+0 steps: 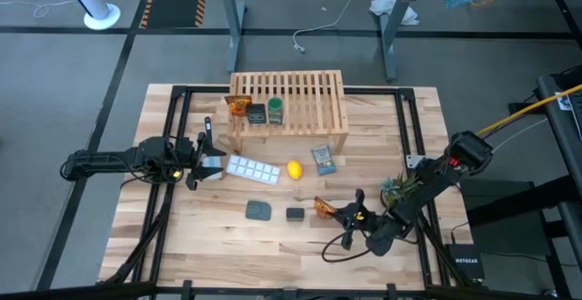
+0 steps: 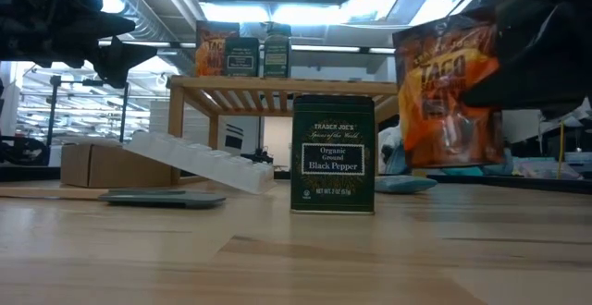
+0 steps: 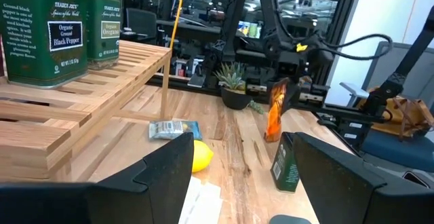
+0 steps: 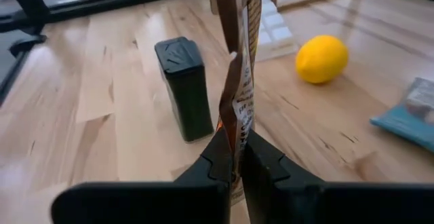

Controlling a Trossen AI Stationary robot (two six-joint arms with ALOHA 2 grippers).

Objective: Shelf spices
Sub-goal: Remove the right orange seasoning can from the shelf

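Observation:
The shelf (image 1: 287, 100) stands at the table's far middle. On it rest an orange-brown packet (image 1: 238, 106), a dark square box (image 1: 257, 113) and the green-lidded jar (image 1: 275, 110). A second dark box (image 1: 295, 214), labelled black pepper (image 2: 333, 154), stands upright on the near table. My right gripper (image 1: 350, 211) is just to its right, shut on the second orange-brown packet (image 1: 325, 207). My left gripper (image 1: 202, 155) hovers open left of the shelf's front, touching nothing; its fingers show wide apart in the left wrist view (image 3: 237, 163). My right gripper pinches the packet between its two fingers (image 4: 224, 157), at one side edge (image 4: 237, 125). The fingers reach in roughly level from the table's right-near side. The packet stands upright and edge-on to the wrist camera, lifted clear of the table (image 2: 450, 88).
A white segmented tray (image 1: 252, 168), a lemon (image 1: 294, 169) and a blue-grey flat packet (image 1: 323, 159) lie between the shelf and the near items. A dark grey rounded pad (image 1: 258, 210) sits left of the pepper box. A small potted plant (image 1: 397, 189) stands near the right arm.

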